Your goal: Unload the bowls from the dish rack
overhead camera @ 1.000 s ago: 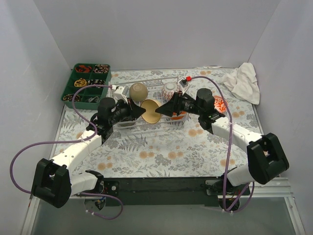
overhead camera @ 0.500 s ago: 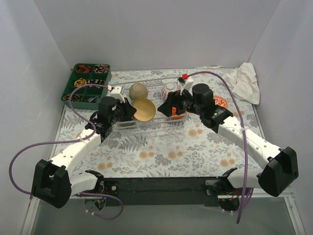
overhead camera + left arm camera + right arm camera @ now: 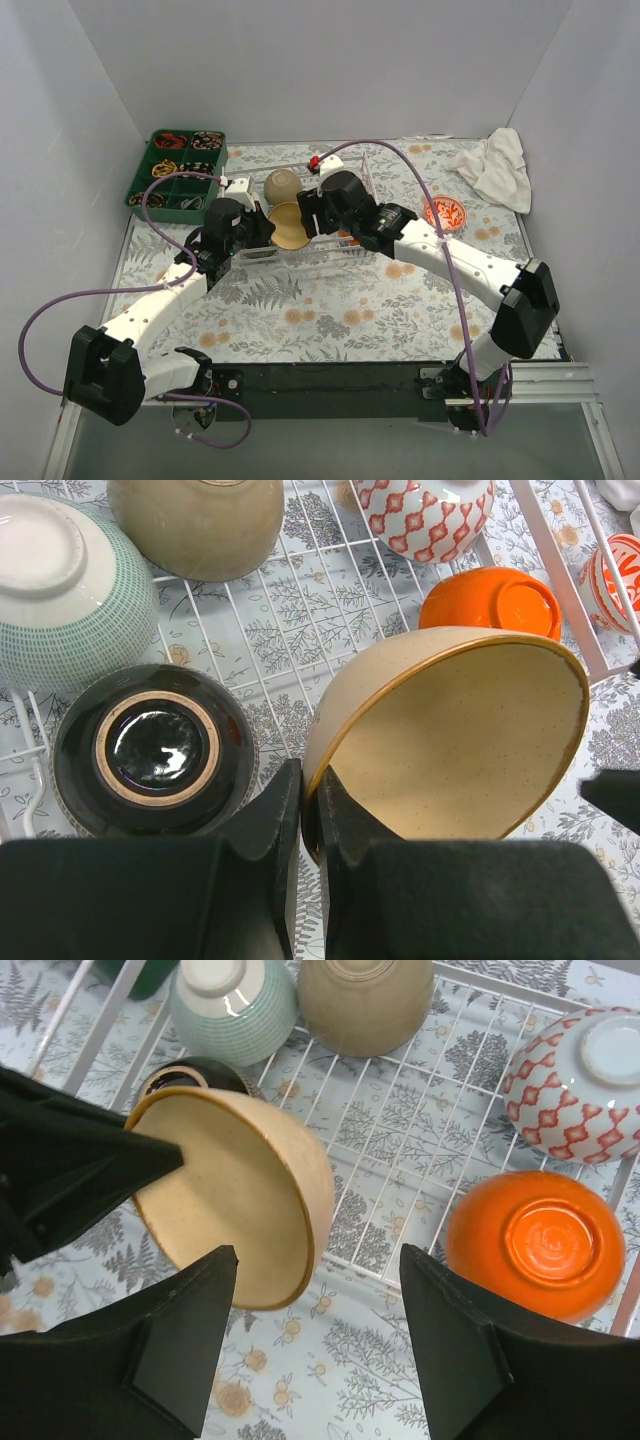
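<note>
Left claw point(image 3: 312, 792) clamped shut on the rim of the cream bowl point(image 3: 460, 740), one finger inside, one outside; bowl tipped on its side, mouth turned toward the right claw point(image 3: 315, 1260); it sits at the near side of the dish rack point(image 3: 280, 610), and whether it touches the wire cannot be told; right claw spread wide, gripping nothing, close beside the cream bowl, contact unclear. Upside down in the rack: pale green bowl point(image 3: 50, 580) far left; olive-tan bowl point(image 3: 195, 520) next to it; dark brown bowl point(image 3: 155, 750) just beside the left claw; red-patterned bowl point(image 3: 425, 515) at the far side; orange bowl point(image 3: 490, 600) near the rack's right rim. Second red-patterned bowl point(image 3: 444, 213) mouth-up on the table point(image 3: 330, 300), outside the rack to its right; green tray point(image 3: 177, 175) far left; white cloth point(image 3: 495, 165) far right.
</note>
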